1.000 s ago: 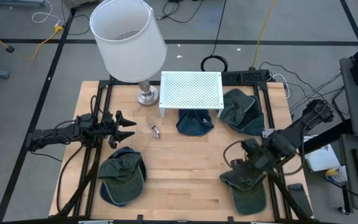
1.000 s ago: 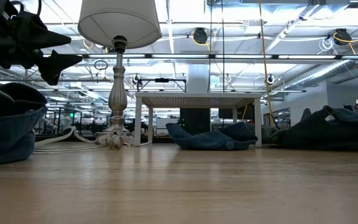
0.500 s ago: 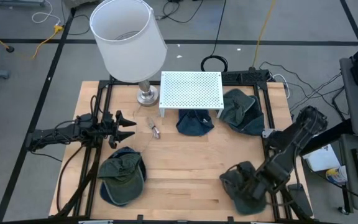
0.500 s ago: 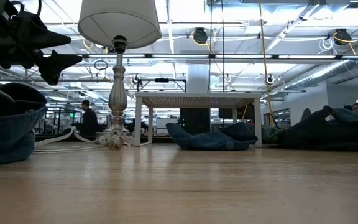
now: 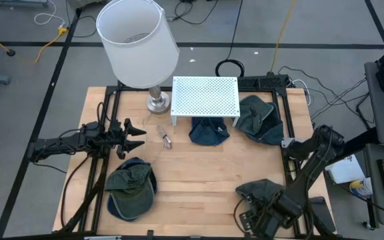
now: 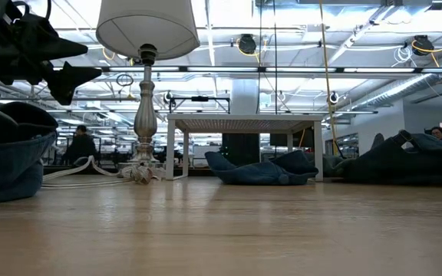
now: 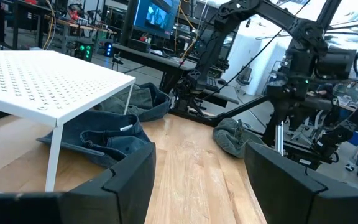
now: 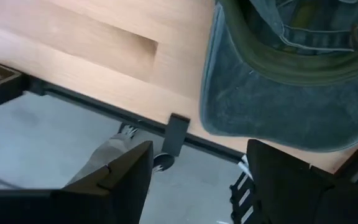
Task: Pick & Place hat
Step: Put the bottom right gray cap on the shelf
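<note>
Moved: right gripper (image 5: 255,223) has swung back from over the near-right hat (image 5: 262,194) to the table's (image 5: 192,180) front edge; left arm unchanged.
Near-right hat: soft olive-and-denim cap, crumpled, at the front right corner, brim just inside the edge.
Other hats: one floppy green cap (image 5: 131,187) front left, one (image 5: 260,118) back right, a blue denim one (image 5: 209,130) under the shelf (image 5: 205,97).
Shelf: white perforated metal, thin legs.
Lamp (image 5: 139,45): white drum shade, turned silver stem.
Table: pale wood planks.
Right gripper: pointing down past the edge, fingers apart, empty.
Left gripper (image 5: 139,137): level above the left side, fingers spread, empty.
</note>
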`<state>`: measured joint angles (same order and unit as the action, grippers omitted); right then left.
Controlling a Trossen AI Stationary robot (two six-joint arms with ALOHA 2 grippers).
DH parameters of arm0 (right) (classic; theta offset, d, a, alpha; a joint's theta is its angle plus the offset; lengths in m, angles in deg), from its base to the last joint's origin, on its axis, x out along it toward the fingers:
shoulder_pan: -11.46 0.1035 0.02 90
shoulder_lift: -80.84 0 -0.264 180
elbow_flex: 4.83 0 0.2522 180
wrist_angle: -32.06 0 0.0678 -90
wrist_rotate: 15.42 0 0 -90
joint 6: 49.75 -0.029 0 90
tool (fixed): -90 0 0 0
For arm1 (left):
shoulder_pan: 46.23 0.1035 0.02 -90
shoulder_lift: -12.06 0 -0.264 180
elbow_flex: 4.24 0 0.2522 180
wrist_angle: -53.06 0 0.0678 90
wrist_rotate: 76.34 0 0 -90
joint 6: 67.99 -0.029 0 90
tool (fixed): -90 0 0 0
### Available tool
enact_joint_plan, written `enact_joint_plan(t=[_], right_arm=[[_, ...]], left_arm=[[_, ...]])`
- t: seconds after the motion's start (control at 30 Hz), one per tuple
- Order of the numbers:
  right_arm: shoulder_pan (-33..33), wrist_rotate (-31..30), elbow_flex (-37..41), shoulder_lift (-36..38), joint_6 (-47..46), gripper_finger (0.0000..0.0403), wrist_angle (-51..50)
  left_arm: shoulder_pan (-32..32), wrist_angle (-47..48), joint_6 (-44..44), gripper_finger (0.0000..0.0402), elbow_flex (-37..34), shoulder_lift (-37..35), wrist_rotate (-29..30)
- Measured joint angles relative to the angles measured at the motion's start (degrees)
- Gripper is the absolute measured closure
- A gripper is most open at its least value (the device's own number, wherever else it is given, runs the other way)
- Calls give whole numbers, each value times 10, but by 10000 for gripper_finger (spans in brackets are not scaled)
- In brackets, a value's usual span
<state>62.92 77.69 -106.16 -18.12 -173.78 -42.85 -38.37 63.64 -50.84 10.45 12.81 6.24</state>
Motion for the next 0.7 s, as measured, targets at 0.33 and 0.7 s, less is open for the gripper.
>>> enact_joint_plan(t=[0.33,0.7], right_arm=[[16,1,0,-62,-9,149,9],[20,1,0,-126,22,149,23]], left_arm=[[0,0,0,151,0,0,0],[0,0,0,151,0,0,0]])
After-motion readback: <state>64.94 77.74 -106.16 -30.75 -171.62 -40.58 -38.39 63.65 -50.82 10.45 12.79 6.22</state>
